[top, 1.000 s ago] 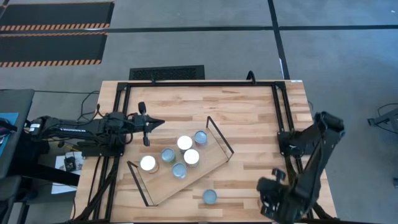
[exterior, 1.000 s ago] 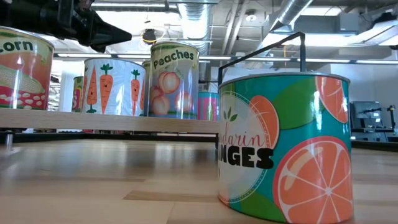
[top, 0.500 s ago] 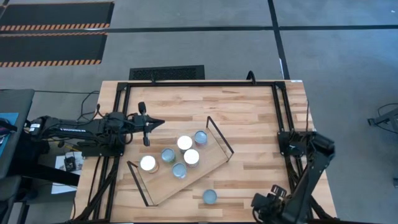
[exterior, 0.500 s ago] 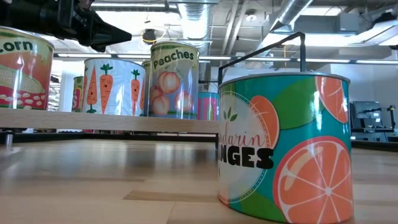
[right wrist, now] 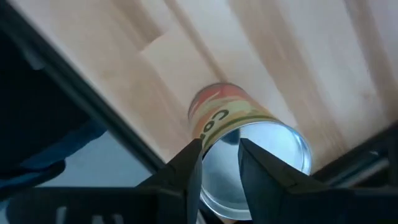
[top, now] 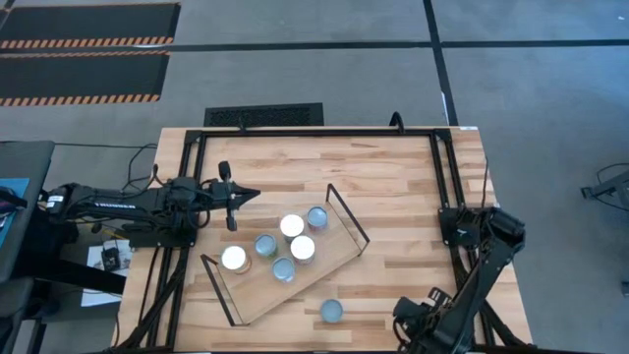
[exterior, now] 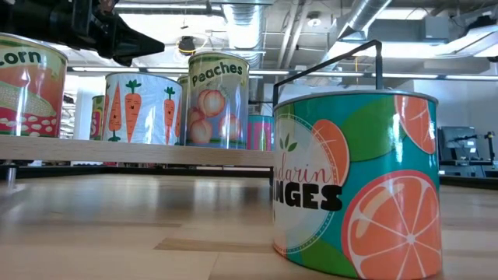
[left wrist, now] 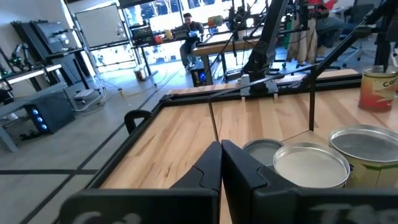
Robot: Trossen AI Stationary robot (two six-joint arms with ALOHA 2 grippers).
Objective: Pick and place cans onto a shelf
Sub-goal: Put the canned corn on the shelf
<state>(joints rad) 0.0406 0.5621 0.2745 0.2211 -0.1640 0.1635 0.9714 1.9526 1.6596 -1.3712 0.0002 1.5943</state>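
Right end effector point(right wrist: 217, 163), maybe seven cans point(top: 292, 225).

a black floor vent point(top: 262, 115) lies just beyond the butcher-block table point(top: 393, 177); striped black mats point(top: 84, 49) lie farther off.

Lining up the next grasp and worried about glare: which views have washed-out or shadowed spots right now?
High view: even light, though some can tops on the shelf glare white. Low view: bright ceiling behind, so the left gripper is a dark silhouette; the mandarin can is well lit. Right wrist view: the right gripper darkly overlaps the upright can, whose metal end shines.
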